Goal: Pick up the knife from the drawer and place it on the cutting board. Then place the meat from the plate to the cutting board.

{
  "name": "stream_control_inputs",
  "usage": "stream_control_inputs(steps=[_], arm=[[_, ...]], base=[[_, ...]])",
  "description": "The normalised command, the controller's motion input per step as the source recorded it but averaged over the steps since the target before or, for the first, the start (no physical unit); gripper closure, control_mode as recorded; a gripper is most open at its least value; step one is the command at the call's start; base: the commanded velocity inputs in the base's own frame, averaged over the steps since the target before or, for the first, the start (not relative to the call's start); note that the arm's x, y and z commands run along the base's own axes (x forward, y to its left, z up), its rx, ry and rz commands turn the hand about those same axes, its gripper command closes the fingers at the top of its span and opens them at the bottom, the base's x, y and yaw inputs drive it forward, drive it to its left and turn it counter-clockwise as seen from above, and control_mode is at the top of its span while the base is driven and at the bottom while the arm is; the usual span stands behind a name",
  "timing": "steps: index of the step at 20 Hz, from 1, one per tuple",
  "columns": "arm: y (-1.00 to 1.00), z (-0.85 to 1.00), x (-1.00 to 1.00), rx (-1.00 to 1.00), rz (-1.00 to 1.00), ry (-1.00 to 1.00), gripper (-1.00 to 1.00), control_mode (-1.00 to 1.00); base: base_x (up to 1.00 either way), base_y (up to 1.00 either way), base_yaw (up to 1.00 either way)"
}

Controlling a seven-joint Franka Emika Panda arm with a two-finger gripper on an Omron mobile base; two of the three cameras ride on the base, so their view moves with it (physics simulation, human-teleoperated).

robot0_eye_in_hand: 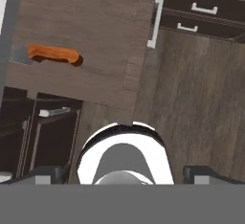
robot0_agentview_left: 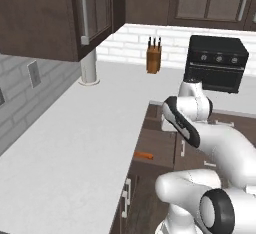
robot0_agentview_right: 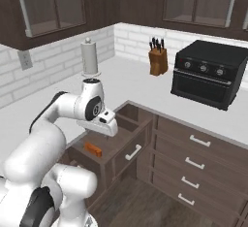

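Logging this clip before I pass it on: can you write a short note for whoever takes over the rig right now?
Tool: open, holding nothing, hanging above the open drawer.
Knife: lies flat in the drawer, orange handle in plain sight, blade partly hidden under the counter edge; the tool is above it and off to one side, not touching.
Cutting board, plate and meat: their places cannot be told from these frames.
Done: drawer is open.
Left: line up over the handle, lower, grip, lift the knife to the cutting board, then move the meat from the plate to the board.
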Motion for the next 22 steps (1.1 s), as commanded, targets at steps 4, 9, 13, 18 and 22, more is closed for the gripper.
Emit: stream_control_inputs(steps=[4, 9, 13, 18, 22], arm=[[-0.28, -0.58, 0.45, 0.02, 0.0, 0.09, -1.0, -1.0], [-0.28, -0.52, 0.32, 0.0, 0.0, 0.0, -1.0, -1.0], [-0.08, -0.45, 0.37, 0.0, 0.0, 0.0, -1.0, -1.0], [-0.15, -0.45, 0.3, 0.03, 0.0, 0.0, -1.0, -1.0], [-0.07, -0.4, 0.38, 0.03, 0.0, 0.04, -1.0, -1.0]], base=[[0.0, 0.0, 0.0], [0.0, 0.0, 0.0], [0.0, 0.0, 0.0], [0.0, 0.0, 0.0], [0.0, 0.0, 0.0]])
